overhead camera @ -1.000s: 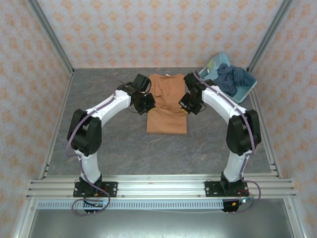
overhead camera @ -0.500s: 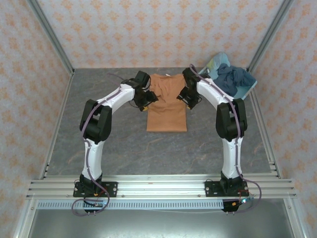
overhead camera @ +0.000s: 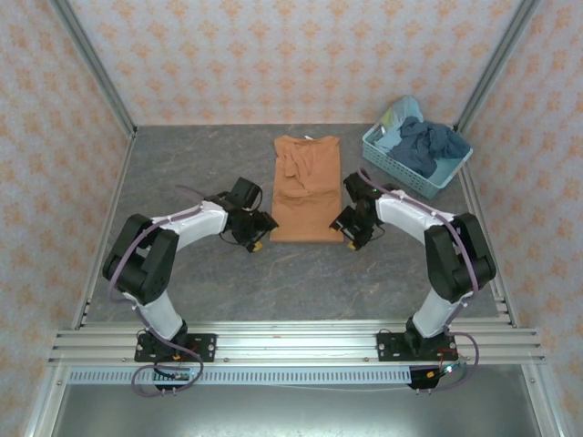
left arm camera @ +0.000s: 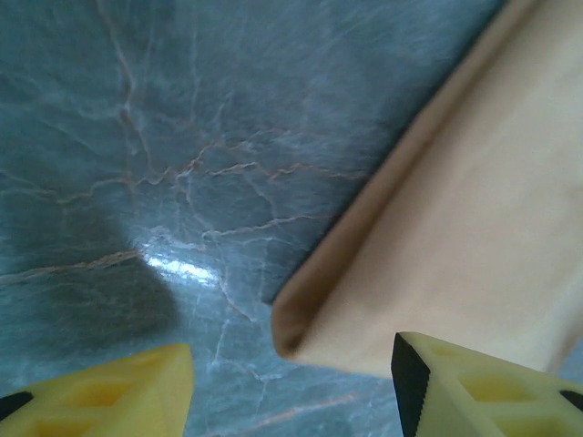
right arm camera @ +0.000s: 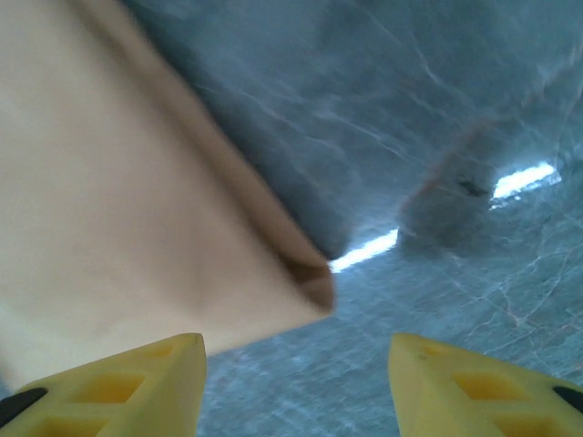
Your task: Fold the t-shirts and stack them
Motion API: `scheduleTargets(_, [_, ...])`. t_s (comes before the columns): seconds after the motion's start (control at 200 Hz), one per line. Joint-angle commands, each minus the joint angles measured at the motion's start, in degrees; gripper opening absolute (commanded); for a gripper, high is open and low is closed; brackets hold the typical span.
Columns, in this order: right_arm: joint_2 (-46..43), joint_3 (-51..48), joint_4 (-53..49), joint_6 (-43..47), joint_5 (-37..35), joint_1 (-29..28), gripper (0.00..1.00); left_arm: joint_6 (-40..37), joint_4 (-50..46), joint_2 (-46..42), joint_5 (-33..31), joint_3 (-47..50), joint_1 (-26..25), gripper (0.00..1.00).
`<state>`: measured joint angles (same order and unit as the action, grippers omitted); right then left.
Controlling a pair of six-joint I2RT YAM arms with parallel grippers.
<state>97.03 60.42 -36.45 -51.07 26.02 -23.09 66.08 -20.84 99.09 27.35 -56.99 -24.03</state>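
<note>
The orange shirt [overhead camera: 308, 205] lies in the middle of the bench [overhead camera: 200, 173], folded into a long narrow strip that runs from the far side toward the arms. Its far end, by the collar, is rumpled; the near half lies flat and smooth.

The left hand [overhead camera: 256, 239] sits low over the bench just beside the strip's near left corner. In the left wrist view its yellow fingers [left arm camera: 109, 391] stand wide apart with nothing between them, and the folded corner of the shirt lies just ahead of the gap, nearer the right finger.

The right hand [overhead camera: 352, 238] is at the near right corner, mirroring the left. In the right wrist view its fingers [right arm camera: 474, 387] are spread wide too, holding nothing, and the shirt's corner points into the space just ahead of them, resting on the grey marbled surface.

At the far right corner of the bench stands a light-blue basket [overhead camera: 401, 169]. The blue shirts [overhead camera: 424, 141] are heaped in it, loose and unfolded, well apart from both hands.
</note>
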Motion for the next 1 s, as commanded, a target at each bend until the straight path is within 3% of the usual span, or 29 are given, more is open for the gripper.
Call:
scheduleTargets(0.0, [0.52, -2.12, 7.30, -5.00, 2.91, 0.24, 0.55, 7.02, 9.14, 1.96, 1.55, 0.06, -0.56, 0.60])
scheduleTargets(0.19, [3.88, -1.44, 8.60, -5.36, 2.50, 0.26, 0.50, 8.51, 11.87, 6.07, 2.25, -1.27, -1.65, 0.55])
scheduleTargets(0.275, [5.66, -0.50, 9.37, -5.34, 2.29, 0.33, 0.45, 8.36, 11.61, 7.22, 2.05, -2.35, -2.14, 0.42])
scheduleTargets(0.355, [7.31, 1.08, 9.26, -5.36, 2.32, 0.31, 0.32, 8.73, 12.07, 7.65, 1.58, -2.60, -2.15, 0.28])
scheduleTargets(0.47, [7.68, 3.47, 8.19, -4.67, 0.90, 0.27, 0.17, 8.80, 12.38, 8.20, 1.13, -4.22, -2.13, 0.17])
scheduleTargets(0.631, [6.44, 6.08, 5.29, -3.19, -0.35, 0.32, 0.05, 8.32, 11.44, 7.87, 0.13, -7.35, -2.01, 0.00])
scheduleTargets(0.756, [4.68, 8.50, 2.25, -2.08, -1.42, 0.88, 0.00, 7.29, 7.69, 5.86, -1.68, -9.83, -1.16, 0.00])
scheduleTargets(0.996, [2.99, 21.25, -6.65, 2.71, -4.26, 4.91, 0.00, 1.59, -2.31, 1.13, -4.41, -20.07, 2.08, 0.00])
